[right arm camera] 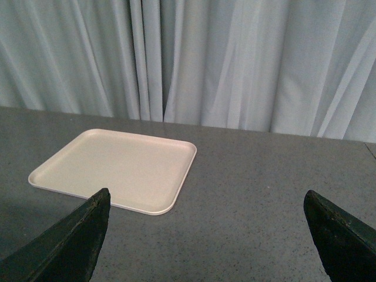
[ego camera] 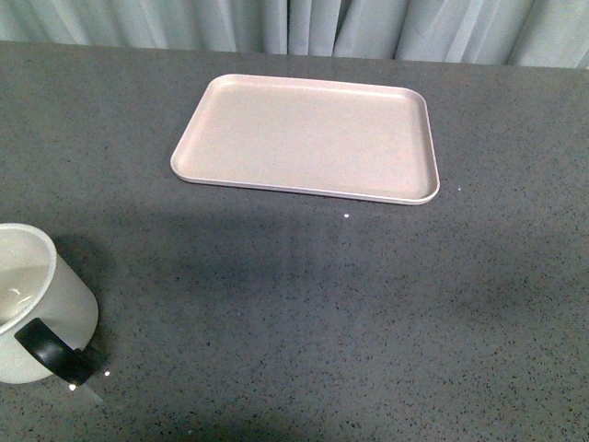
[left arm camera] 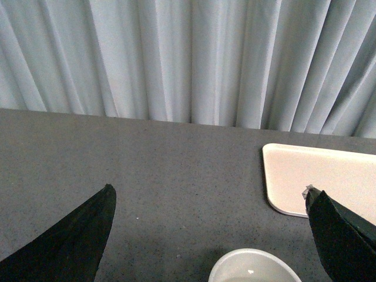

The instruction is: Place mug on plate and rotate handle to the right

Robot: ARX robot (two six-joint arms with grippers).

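Though rim-only from left wrist, mug (ego camera: 66, 304) with black handle (ego camera: 53, 353) in front view.

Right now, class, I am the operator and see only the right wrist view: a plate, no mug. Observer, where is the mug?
Observer: The front view shows the mug upright on the table, near left, apart from the plate.
Operator: Where does its handle point?
Observer: The handle faces the camera, slightly to the right.
Operator: Is the left gripper holding it?
Observer: No. The left wrist view shows the left gripper open, the mug's rim between its fingers, untouched.
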